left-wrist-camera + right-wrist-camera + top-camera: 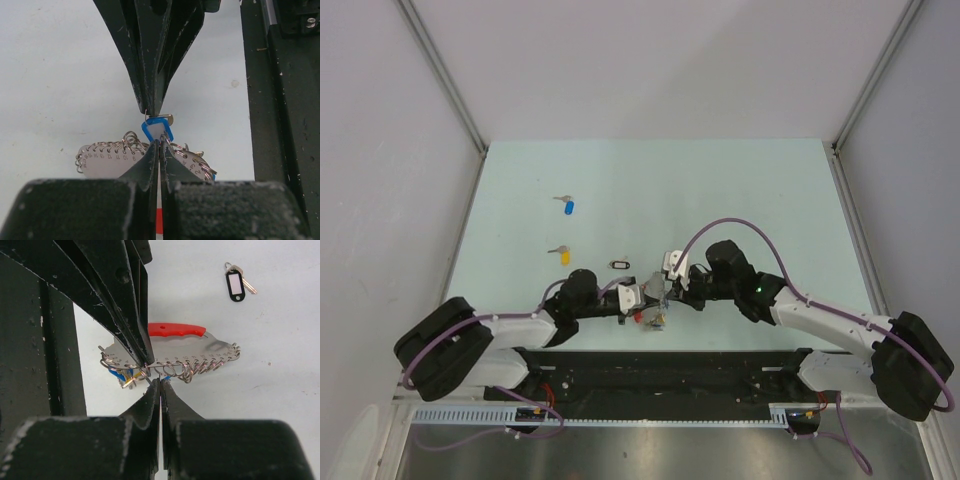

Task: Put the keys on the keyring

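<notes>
The blue key, likely light and slippery, is being pinched at its tag by the closed left gripper; the right gripper is closed too

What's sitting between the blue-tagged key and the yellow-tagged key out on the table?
Nothing; top view shows bare table between the blue-tagged key and the yellow-tagged key.

Keyring: a row of small stamped numbers along its ringed edge, in the left wrist view. Most are blurred.
</notes>
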Controlling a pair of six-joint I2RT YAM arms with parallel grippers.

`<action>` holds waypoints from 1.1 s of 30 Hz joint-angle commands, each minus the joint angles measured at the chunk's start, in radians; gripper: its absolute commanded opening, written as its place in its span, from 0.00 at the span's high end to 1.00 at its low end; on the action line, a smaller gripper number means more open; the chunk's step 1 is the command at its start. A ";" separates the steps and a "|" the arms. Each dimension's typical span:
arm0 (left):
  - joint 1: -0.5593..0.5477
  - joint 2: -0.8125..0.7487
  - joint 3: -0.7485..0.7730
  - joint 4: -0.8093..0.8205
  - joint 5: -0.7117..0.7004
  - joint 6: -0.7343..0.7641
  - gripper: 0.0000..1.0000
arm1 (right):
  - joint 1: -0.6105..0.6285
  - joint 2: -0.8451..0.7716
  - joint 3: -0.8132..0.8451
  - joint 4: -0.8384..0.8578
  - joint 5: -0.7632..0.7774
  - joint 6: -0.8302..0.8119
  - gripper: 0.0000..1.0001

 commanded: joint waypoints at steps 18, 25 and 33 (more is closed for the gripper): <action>-0.050 0.005 0.056 -0.050 -0.189 0.050 1.00 | -0.004 0.033 0.040 -0.001 0.055 -0.014 1.00; -0.033 -0.030 0.004 0.046 -0.125 0.021 1.00 | 0.000 0.045 0.038 0.000 0.052 -0.015 1.00; -0.019 -0.033 -0.004 0.074 -0.076 -0.004 1.00 | 0.000 0.065 0.040 0.009 0.049 -0.018 1.00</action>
